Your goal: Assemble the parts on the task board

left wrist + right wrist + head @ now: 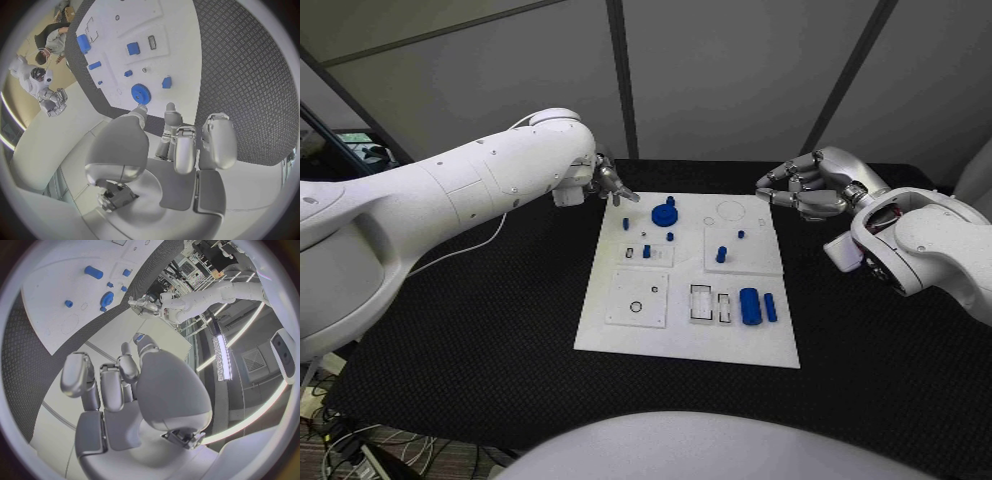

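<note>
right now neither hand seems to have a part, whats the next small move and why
Probably lower the left hand onto the small blue block left of the gear. That hand hovers at the task board's far left corner, holding nothing, and the block is the nearest part to it. The right hand, fingers curled, sits farther off.

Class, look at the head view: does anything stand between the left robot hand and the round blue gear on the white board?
Nothing visible does. The left robot hand hovers at the white task board's far left corner, and only bare board separates it from the round blue gear.
</note>
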Motion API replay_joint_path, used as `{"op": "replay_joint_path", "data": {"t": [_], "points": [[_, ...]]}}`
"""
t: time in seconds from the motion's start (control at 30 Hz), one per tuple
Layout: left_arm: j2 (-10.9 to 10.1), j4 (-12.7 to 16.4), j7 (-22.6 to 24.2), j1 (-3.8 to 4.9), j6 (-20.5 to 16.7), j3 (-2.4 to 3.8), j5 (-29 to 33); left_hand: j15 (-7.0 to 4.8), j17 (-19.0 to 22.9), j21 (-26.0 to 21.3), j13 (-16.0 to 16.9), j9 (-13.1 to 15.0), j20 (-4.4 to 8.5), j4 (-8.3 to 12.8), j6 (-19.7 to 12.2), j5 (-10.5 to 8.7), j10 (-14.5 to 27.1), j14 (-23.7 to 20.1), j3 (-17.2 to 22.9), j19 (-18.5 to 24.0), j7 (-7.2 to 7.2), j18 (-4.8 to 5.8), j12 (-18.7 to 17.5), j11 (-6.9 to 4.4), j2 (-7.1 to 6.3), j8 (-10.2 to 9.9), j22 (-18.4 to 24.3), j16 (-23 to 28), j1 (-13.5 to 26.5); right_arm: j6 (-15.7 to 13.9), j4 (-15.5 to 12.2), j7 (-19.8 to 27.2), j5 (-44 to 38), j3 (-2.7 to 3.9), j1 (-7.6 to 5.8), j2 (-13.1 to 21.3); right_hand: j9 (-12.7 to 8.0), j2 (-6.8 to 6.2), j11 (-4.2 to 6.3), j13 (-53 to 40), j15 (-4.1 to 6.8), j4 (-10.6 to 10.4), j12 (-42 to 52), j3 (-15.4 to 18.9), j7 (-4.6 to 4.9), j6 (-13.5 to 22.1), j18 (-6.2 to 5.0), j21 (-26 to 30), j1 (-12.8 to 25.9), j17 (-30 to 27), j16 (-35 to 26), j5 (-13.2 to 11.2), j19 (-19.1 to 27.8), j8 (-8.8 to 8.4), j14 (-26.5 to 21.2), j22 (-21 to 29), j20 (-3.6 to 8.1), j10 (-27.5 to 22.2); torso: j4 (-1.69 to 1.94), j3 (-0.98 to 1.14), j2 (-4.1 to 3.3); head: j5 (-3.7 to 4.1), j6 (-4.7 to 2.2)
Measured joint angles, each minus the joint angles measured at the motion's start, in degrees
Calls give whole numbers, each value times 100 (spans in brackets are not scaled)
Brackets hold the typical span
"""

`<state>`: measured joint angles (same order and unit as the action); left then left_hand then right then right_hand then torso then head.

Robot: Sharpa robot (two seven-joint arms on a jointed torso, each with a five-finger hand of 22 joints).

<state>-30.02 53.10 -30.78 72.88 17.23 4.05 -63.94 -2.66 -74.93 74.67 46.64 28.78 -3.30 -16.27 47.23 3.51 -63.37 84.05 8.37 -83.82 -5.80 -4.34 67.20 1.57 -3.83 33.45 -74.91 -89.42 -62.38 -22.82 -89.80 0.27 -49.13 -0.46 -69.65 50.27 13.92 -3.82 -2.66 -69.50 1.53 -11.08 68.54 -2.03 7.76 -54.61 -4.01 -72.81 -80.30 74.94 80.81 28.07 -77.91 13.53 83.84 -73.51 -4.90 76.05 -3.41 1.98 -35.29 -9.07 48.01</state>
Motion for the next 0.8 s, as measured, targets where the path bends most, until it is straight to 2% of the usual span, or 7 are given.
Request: {"op": "replay_joint_path", "data": {"t": [0.3, 0.43, 0.8], "points": [[170, -310, 10, -95, 108, -3, -123, 0, 0, 0, -5, -16, 0, 16, 18, 0, 0, 0, -16, 0, 18, 0, -23, 0, 23, 0, 0, 0, -23, 8, -2, 0, 0, 0, 0, -7, -1, 0, 0, 1, 0, 0, 0, 0, 0, 0, 0, 0, 0, -1, 0, 0, 0, 0, 0, 0, 0, 0, -7, 1, 4, -7, 16], [210, -360, 14, -141, 147, -3, -148, 0, 0, 0, -5, -16, 0, 16, 18, 0, 0, 0, -16, 0, 18, -1, -23, 0, 23, 0, 0, 0, -23, 13, -2, 0, 0, 0, 0, -8, -1, 0, 0, 1, 0, 0, 0, 0, 0, 0, 0, 0, 0, -1, 0, 0, 0, 0, 0, 0, 0, 0, -7, 3, 8, 4, 21], [284, -452, 21, -194, 299, -4, -177, 0, 0, 0, -21, -31, 0, 31, 59, 0, 14, 0, -31, 0, 18, -1, -23, -15, 53, 0, 0, 0, -53, 21, 5, -1, 0, 0, 0, -18, 5, 0, 0, 2, 0, 0, 23, 0, 0, 0, 0, 0, 0, -1, 0, 0, 0, 0, 0, 0, 0, 0, -7, 8, 13, 12, 29]]}}
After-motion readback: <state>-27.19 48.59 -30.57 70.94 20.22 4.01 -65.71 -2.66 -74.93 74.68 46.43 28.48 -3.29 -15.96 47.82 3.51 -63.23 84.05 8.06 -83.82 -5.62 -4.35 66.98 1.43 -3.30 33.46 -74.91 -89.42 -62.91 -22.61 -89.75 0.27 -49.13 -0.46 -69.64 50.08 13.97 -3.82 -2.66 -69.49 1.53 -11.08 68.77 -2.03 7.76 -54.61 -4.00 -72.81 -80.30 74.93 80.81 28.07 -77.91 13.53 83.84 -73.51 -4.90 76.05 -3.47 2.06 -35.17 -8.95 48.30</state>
